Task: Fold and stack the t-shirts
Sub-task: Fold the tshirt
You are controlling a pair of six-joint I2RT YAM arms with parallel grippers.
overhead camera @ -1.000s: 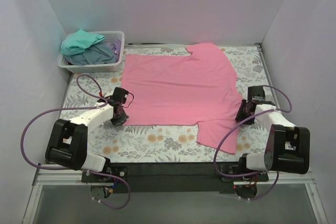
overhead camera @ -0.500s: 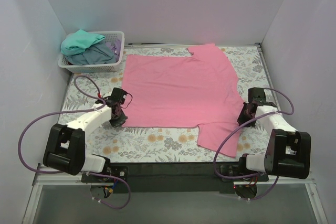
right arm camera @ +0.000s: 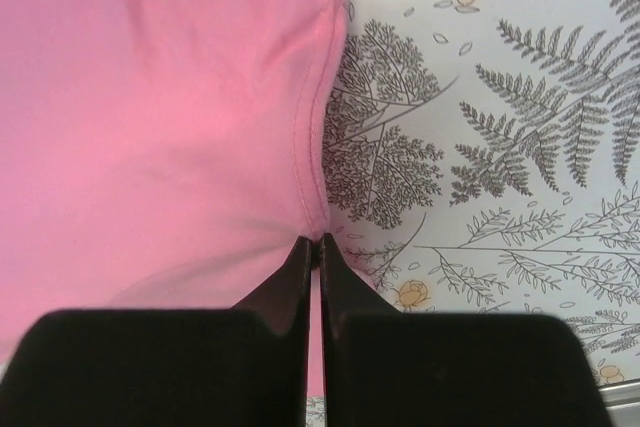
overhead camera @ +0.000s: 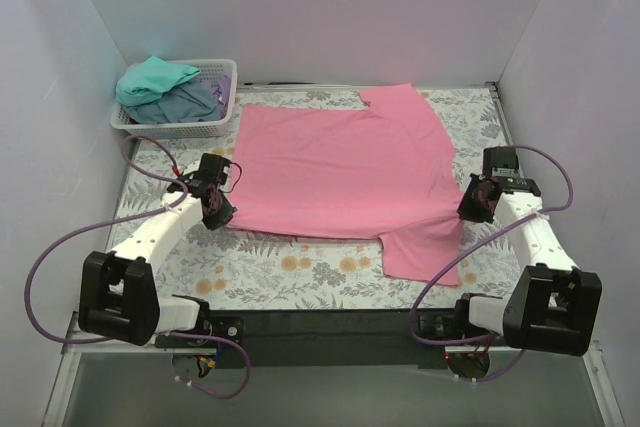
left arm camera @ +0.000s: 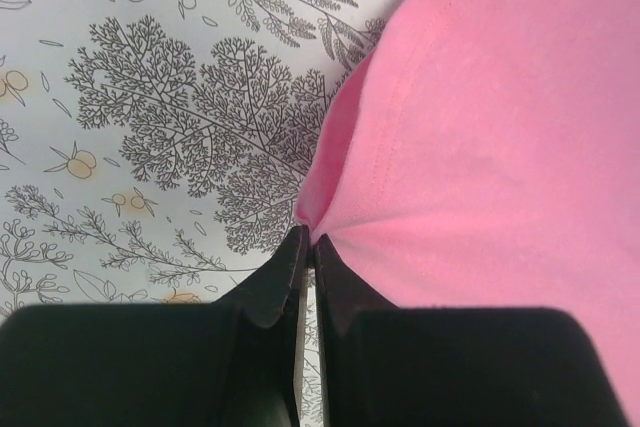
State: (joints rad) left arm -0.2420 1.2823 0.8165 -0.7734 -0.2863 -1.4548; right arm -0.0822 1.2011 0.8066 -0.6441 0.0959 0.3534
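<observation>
Pink t-shirt [overhead camera: 340, 167] lay spread on the table [overhead camera: 300, 265]; my left pincer [left arm camera: 306, 241] and right pincer [right arm camera: 314, 243] each pinched only a thin bite of hem, so I feared uneven pulling would slip it free.

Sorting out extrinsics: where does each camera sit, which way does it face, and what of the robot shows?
Top external: above and behind the bases, looking down on the floral table; left arm, right arm, pink t-shirt, white basket.
Left wrist: on the left arm, looking down past the left fingers, shut on the t-shirt's edge.
Right wrist: likewise, right fingers shut on the opposite edge.
Shared: all see the pink t-shirt and table.
</observation>
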